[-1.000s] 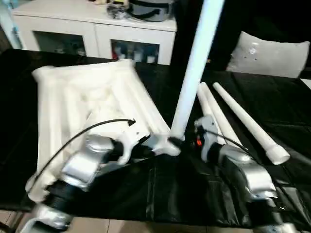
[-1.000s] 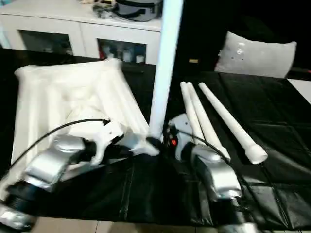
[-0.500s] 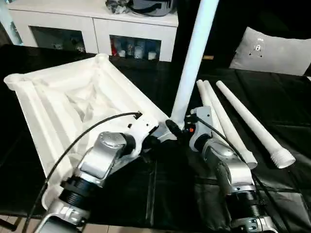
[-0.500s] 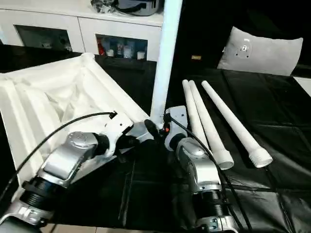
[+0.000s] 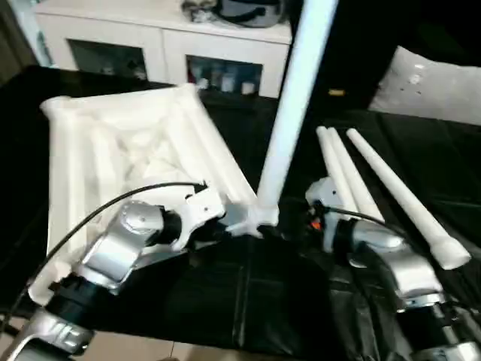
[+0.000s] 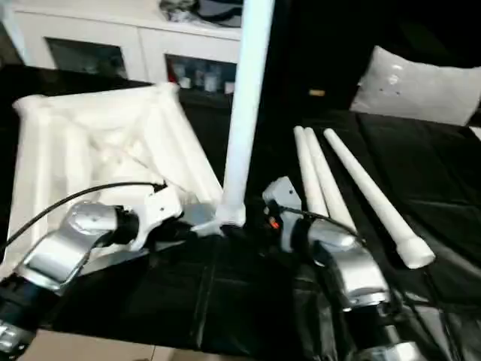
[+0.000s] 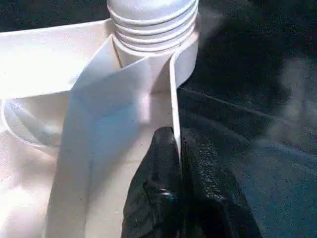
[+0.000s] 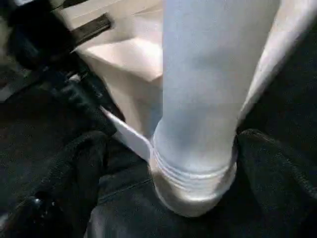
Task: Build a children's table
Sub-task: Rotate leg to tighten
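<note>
Looks like a regular home to me, probably a living or dining room that's been turned into a test space. Along the upper left of the frame there's a white sideboard [image 5: 161, 41] with glass doors, and you can make out small jars or bottles [image 5: 222, 79] lined up inside. Some clutter and a dark rounded appliance [image 5: 252, 9] sit on top of it. At the upper right a white-grey cushion [image 5: 432, 83] leans at the back. The work surface is a table under a black wrinkly cover [image 5: 248, 301], and pale floor tiles [image 5: 188, 352] peek out at the bottom edge.
</note>
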### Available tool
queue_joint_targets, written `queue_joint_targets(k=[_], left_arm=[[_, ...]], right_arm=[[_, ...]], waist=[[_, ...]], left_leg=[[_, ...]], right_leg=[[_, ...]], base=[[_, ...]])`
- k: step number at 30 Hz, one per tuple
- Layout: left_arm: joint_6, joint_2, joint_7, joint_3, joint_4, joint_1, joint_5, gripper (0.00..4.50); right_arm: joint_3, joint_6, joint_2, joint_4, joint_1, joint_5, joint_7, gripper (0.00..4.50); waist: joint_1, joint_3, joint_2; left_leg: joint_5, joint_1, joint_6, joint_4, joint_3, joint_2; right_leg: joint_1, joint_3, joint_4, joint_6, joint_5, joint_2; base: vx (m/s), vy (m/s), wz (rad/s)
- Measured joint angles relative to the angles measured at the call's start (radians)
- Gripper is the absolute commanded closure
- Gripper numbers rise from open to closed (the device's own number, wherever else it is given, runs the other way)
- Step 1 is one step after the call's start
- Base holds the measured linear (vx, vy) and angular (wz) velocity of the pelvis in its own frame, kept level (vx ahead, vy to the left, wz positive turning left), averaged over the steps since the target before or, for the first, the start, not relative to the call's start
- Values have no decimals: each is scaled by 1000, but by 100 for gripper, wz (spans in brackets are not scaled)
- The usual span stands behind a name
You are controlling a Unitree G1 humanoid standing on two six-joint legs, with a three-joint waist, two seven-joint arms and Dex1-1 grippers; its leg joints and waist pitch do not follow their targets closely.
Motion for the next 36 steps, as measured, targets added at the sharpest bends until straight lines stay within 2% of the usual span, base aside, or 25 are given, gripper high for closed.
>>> queue_joint_targets(k=[4,8,15,28,33,36], left_arm=[[-80,18,-71,-30,23,-7,-3,450],[-116,29,-120,-45,37,-15,-13,450],[-163,40,-162,-50,58,-23,-15,450],[-192,49,-176,-50,75,-25,-20,450],[-189,49,-174,-49,75,-25,-22,450],[-160,43,-163,-38,68,-17,-24,450]], right_arm=[[36,-47,-52,12,-35,0,107,6],[65,-88,-76,44,-41,-3,178,6],[94,-127,-101,85,-65,-13,251,61],[103,-150,-102,120,-70,-11,258,178],[92,-137,-92,113,-54,0,247,189],[78,-102,-73,82,-23,6,211,189]], waist=[[3,0,-1],[1,0,-1],[-5,0,-2],[-3,0,-3],[-2,0,-3],[-3,-1,-3]], left_leg=[[0,1,0,1,0,0],[0,1,0,1,0,0],[0,0,0,1,0,0],[0,0,0,1,1,1],[0,0,0,1,1,1],[0,0,0,1,1,1]], right_leg=[[1,0,0,0,0,0],[3,0,1,0,0,0],[2,0,1,0,0,0],[2,0,1,0,0,0],[2,0,2,0,0,0],[4,0,2,0,0,0]], base=[[0,0,0],[0,0,0],[0,0,0],[0,0,0],[0,0,0],[0,0,0]])
